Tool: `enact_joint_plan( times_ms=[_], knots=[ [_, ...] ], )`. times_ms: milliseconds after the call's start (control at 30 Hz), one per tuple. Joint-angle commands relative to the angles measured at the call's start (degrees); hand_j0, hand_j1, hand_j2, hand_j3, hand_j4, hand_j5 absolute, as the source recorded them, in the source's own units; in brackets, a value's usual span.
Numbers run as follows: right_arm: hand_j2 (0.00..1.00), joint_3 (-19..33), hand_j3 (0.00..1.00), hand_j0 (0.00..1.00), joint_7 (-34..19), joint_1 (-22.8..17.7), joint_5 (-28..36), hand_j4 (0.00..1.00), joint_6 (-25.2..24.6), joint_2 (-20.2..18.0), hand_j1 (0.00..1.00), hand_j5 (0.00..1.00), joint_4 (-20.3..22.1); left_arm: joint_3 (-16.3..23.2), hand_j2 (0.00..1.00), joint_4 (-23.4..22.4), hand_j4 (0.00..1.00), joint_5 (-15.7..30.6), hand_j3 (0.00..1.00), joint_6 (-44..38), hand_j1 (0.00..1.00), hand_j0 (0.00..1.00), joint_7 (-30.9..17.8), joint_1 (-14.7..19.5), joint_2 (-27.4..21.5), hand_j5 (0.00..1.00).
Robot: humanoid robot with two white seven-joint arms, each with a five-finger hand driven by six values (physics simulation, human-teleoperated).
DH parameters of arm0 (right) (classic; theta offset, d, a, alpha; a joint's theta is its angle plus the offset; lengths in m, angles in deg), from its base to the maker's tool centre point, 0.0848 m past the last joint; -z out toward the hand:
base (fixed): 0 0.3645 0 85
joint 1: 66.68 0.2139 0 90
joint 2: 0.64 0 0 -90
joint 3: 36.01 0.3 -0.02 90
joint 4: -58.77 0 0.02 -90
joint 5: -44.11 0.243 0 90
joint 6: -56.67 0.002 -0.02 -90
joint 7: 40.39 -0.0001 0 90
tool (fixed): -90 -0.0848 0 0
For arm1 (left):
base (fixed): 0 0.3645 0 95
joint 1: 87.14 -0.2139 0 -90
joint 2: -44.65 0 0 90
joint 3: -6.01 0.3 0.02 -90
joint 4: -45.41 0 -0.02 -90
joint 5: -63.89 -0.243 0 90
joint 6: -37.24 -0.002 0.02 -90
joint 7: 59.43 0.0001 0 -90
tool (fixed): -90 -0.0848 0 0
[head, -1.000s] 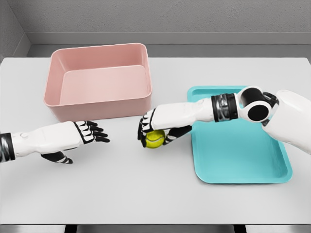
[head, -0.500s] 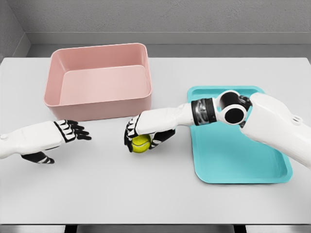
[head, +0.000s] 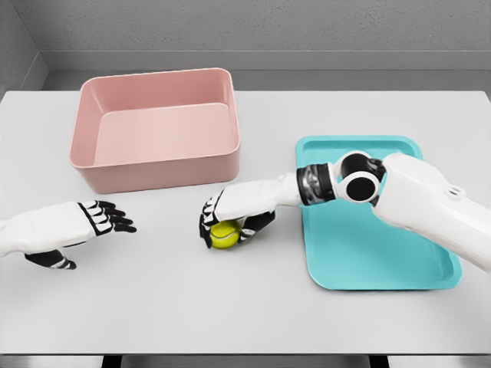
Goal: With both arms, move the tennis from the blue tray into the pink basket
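Basket [head: 157,126] sits at rear left of table [head: 192,307]; tray [head: 383,245] lies at right, nearer the front. Tennis ball [head: 223,234] is on the table between them, under the right hand [head: 226,222], just left of the tray. Left hand [head: 92,218] at front left, in front of the basket.

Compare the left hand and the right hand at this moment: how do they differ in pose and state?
The right hand is curled over the tennis ball out on the table; the left hand holds nothing, its fingers extended. The right hand sits near the table's middle, between the pink basket and the blue tray; the left hand hangs at the left, apart from the ball. Both are white with black fingers.
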Motion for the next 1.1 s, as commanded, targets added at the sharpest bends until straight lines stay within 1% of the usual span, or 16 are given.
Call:
enact_joint_plan(
  times_ms=[0, 33, 67, 100, 267, 300, 367, 533, 633, 700, 800, 867, 900, 967, 1033, 1067],
  knots=[
    [0.53, -0.14, 0.53, 0.53, 0.04, 0.0, 0.47, 0.53, -0.14, 0.69, 0.53, 0.53, -0.73, -0.02, 1.0, 0.01, 1.0, 0.44, 1.0, -0.1, 1.0, 1.0, 0.71, 0.0, 0.09, 1.0],
    [0.53, -0.14, 0.53, 0.53, 0.04, 0.0, 0.47, 0.53, -0.14, 1.04, 0.53, 0.53, -0.73, -0.02, 1.0, 0.01, 1.0, 0.44, 1.0, -0.1, 1.0, 1.0, 1.94, 0.44, 0.26, 1.0],
    [0.53, -0.14, 0.53, 0.53, 0.04, 0.0, 0.47, 0.53, -0.14, 1.04, 0.53, 0.53, -0.82, -0.11, 1.0, 0.01, 1.0, 0.36, 1.0, -0.1, 1.0, 1.0, 5.89, 0.44, 0.35, 1.0],
    [0.53, -0.14, 0.53, 0.53, 0.04, 0.09, 0.47, 0.53, -0.14, 1.13, 0.53, 0.53, -0.82, -0.02, 1.0, 0.01, 1.0, 0.27, 1.0, -0.1, 1.0, 1.0, 8.09, 0.53, 0.44, 1.0],
    [0.57, -0.14, 0.57, 0.57, 0.21, 0.09, -0.58, 0.57, -0.14, 1.48, 0.57, 0.57, -0.82, 0.06, 1.0, 0.1, 1.0, -0.35, 1.0, -0.1, 1.0, 1.0, 8.62, 1.23, 4.31, 1.0],
    [0.65, -0.14, 0.65, 0.65, 0.21, 0.09, -0.58, 0.65, -0.14, 1.48, 0.65, 0.65, -0.82, 0.06, 1.0, 0.1, 1.0, -0.35, 1.0, -0.1, 1.0, 1.0, 8.62, 1.32, 4.31, 1.0],
    [1.0, -0.05, 1.0, 1.0, 0.48, 0.09, -0.5, 1.0, -0.14, 1.48, 1.0, 1.0, -0.73, 0.33, 1.0, 0.1, 1.0, -0.35, 1.0, -0.1, 1.0, 1.0, 8.62, 1.23, 4.39, 1.0],
    [1.0, 0.74, 1.0, 1.0, 0.3, 0.61, -0.41, 1.0, -0.14, 0.69, 1.0, 1.0, -0.03, 2.79, 1.0, 0.1, 1.0, -0.43, 1.0, -0.1, 1.0, 1.0, 8.71, 1.41, 6.33, 1.0],
    [1.0, 0.92, 1.0, 1.0, 0.3, 3.43, -0.14, 1.0, -0.14, -4.58, 1.0, 1.0, 3.13, 3.4, 1.0, 0.01, 1.0, -0.43, 1.0, -0.1, 1.0, 1.0, 8.71, 1.32, 6.59, 1.0],
    [1.0, 0.83, 1.0, 1.0, 0.3, 5.1, 0.03, 1.0, -0.14, -8.27, 1.0, 1.0, 3.4, 3.4, 1.0, 0.01, 1.0, -0.43, 1.0, -0.1, 1.0, 1.0, 9.94, 1.14, 6.59, 1.0],
    [1.0, 0.83, 1.0, 1.0, 0.21, 5.19, 0.03, 1.0, -0.14, -11.09, 1.0, 1.0, 5.33, 3.58, 1.0, 0.01, 1.0, -0.7, 1.0, -0.1, 1.0, 1.0, 10.03, 1.85, 8.7, 1.0],
    [1.0, 0.83, 1.0, 1.0, 0.21, 5.19, 0.03, 1.0, -0.14, -13.72, 1.0, 1.0, 5.51, 7.62, 1.0, 0.01, 1.0, -3.07, 1.0, -0.1, 1.0, 1.0, 9.94, 3.95, 10.37, 1.0],
    [1.0, 0.83, 1.0, 1.0, 0.3, 5.45, 0.03, 1.0, -0.14, -15.13, 1.0, 1.0, 5.77, 8.5, 1.0, 0.01, 1.0, -4.74, 1.0, -0.1, 1.0, 1.0, 9.94, 4.57, 11.07, 1.0],
    [1.0, 2.23, 1.0, 1.0, 0.3, 7.82, 0.03, 1.0, -0.14, -19.43, 1.0, 1.0, 6.74, 8.5, 1.0, 0.01, 1.0, -7.81, 1.0, -0.1, 1.0, 1.0, 9.94, 5.62, 12.83, 1.0],
    [1.0, 5.58, 1.0, 1.0, 0.3, 8.35, 0.03, 1.0, -0.14, -25.94, 1.0, 1.0, 6.83, 10.43, 1.0, 0.1, 1.0, -8.17, 1.0, -0.1, 1.0, 1.0, 9.68, 6.77, 12.83, 1.0],
    [1.0, 5.66, 1.0, 1.0, 1.44, 8.35, 0.21, 1.0, -0.14, -27.78, 1.0, 1.0, 6.56, 10.61, 1.0, 0.1, 1.0, -8.17, 1.0, -0.1, 1.0, 1.0, 9.5, 7.03, 12.83, 1.0]
  ],
)
